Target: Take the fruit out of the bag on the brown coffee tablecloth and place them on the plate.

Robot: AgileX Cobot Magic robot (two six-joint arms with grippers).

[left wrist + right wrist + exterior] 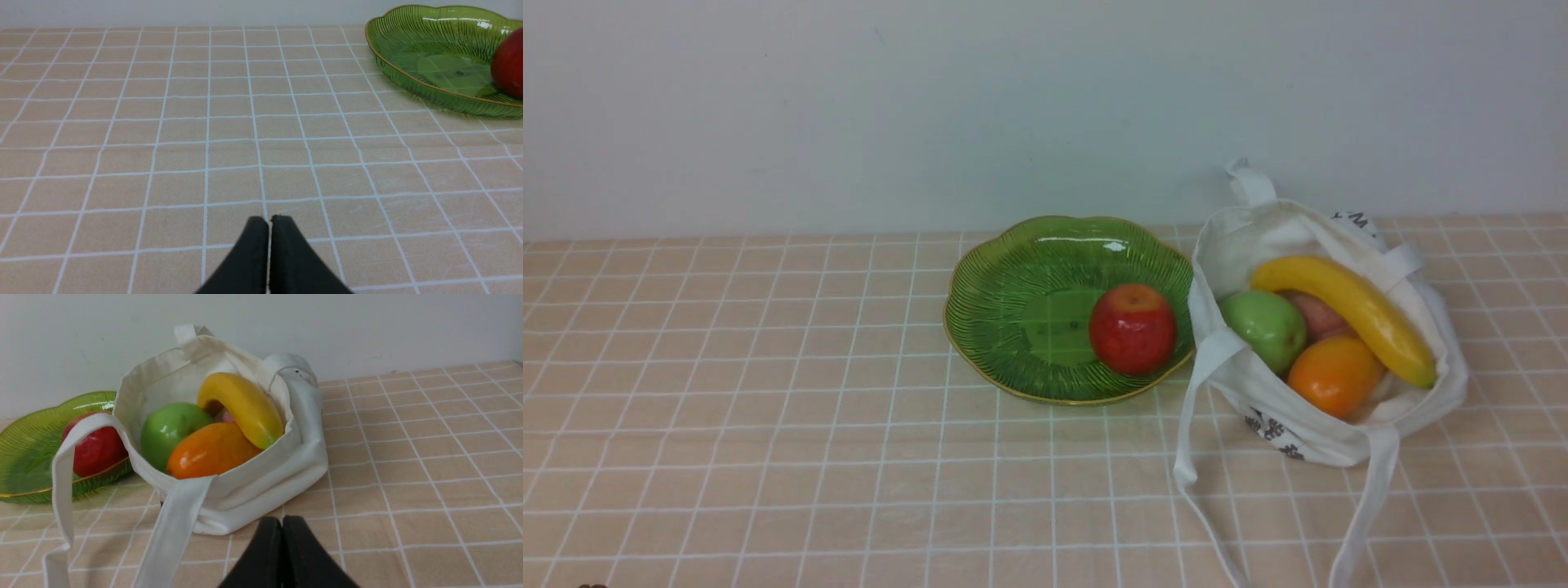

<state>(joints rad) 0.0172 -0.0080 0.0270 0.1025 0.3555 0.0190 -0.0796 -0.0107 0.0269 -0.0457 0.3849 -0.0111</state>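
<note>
Your left gripper (269,220) has its fingers pressed together over bare tablecloth (163,134), holding nothing. Your right gripper (282,520) is closed and empty too, just short of the bag (261,477). In the bag sit a banana (1347,314), green apple (1264,327), orange (1334,376) and pinkish fruit (1319,317). Beside it, the red apple (1133,329) rests on the plate (1005,302).

Staged tabletop set-up, more lab or test bench than lived-in home. Bare pale wall (849,106) directly behind; peach grid-lined tablecloth (727,408) covering the whole surface. Only domestic props laid out: green glass plate (996,327), white cloth bag (1323,441) of glossy fruit.
</note>
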